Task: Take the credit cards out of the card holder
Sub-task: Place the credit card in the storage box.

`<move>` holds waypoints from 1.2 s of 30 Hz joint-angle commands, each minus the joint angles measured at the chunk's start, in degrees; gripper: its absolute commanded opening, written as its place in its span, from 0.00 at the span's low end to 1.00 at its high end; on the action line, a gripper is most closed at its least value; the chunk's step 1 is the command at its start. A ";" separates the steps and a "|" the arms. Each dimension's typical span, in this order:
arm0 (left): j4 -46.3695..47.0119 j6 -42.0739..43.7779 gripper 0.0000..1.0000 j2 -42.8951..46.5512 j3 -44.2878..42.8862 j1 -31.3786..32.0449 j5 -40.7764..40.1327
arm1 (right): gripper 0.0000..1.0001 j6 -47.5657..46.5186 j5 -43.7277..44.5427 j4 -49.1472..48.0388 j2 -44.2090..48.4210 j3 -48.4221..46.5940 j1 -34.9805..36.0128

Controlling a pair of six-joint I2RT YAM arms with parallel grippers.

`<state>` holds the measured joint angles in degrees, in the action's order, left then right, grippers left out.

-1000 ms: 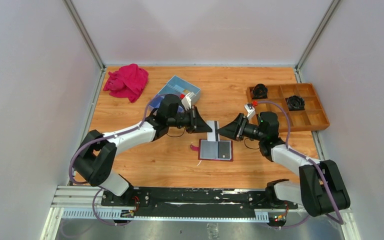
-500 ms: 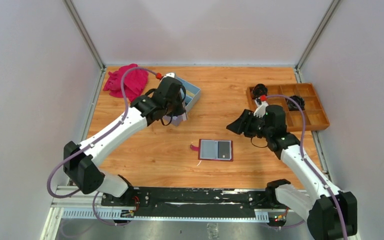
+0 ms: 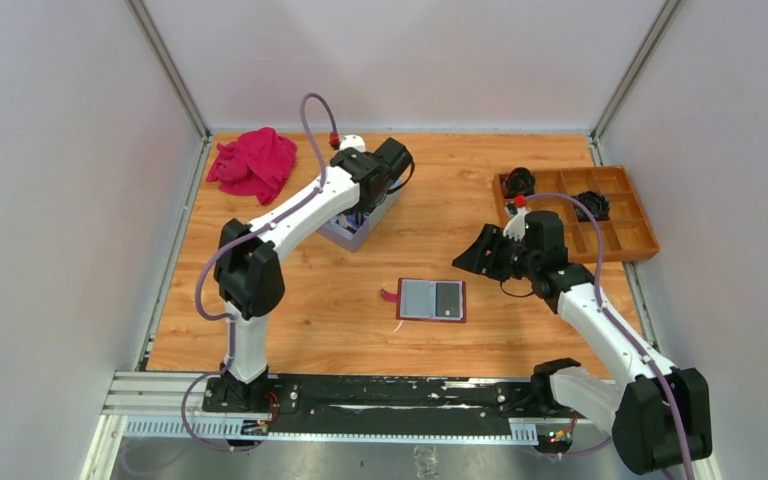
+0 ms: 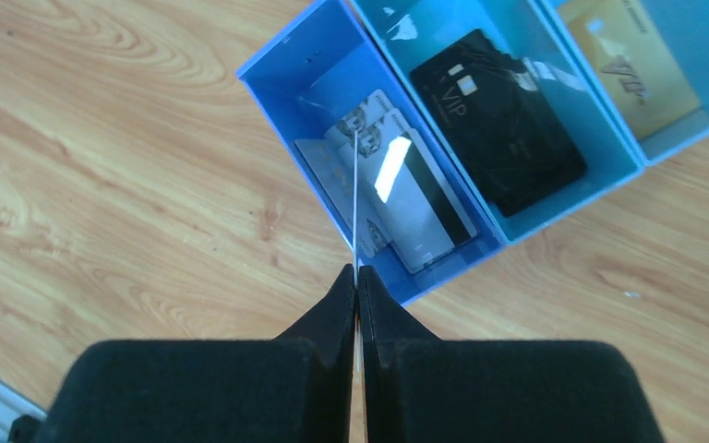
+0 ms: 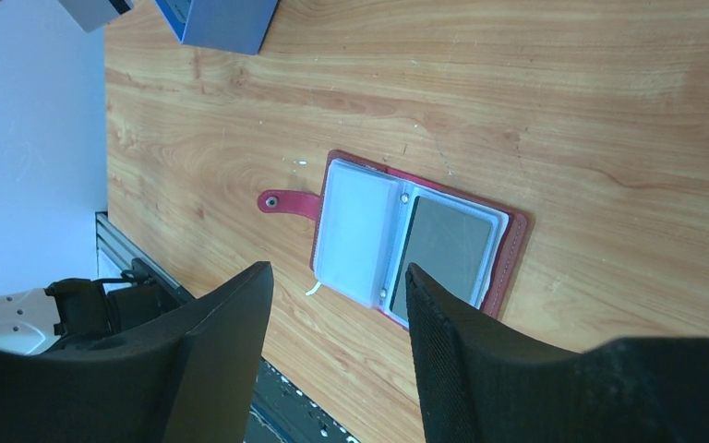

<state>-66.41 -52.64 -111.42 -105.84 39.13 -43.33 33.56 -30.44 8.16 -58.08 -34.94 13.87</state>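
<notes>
**Card holder** [image 3: 431, 299]: dark red, lay open and flat on the worktop [image 3: 290, 300], pockets up. Strap tab [image 5: 282, 201] stuck out flat from its left edge. Left leaf pale and see-through, right leaf darker grey; a grey card sat inside the right one.

**Left tool** [image 4: 357, 277]: well beyond and left of the card holder, above the blue box. Fingers pressed together, pinching one credit card [image 4: 355, 203] seen edge-on, hanging over the box's end compartment.

**Blue box** [image 4: 318, 92]: three compartments, beyond and left of the card holder. The end compartment held several whitish cards [image 4: 397, 198] lying overlapped. The middle one held a black card [image 4: 498, 120], the far one a gold card [image 4: 628, 55].

**Right tool** [image 5: 332, 286]: raised near the card holder's right side, apart from it. Fingers partly open, nothing between them.

**Pink cloth** [image 3: 255, 163]: crumpled, well beyond and far left of the card holder.

**Wooden tray** [image 3: 620, 235]: divided, beyond and far right of the card holder, with two black objects [image 3: 520, 181] in its compartments.
</notes>
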 commanded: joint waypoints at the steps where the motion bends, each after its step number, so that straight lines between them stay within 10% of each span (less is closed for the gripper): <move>1: -4.87 -9.09 0.00 -2.27 -2.14 0.24 -7.36 | 0.59 -0.60 -1.37 1.33 0.09 0.84 0.02; 36: -4.85 -29.44 0.00 -12.64 1.00 -5.32 1.32 | 0.56 -1.24 -4.54 0.86 -0.58 3.03 0.02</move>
<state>-70.74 -78.41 -122.04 -104.55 34.37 -41.65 33.28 -33.47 8.16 -59.29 -32.82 13.87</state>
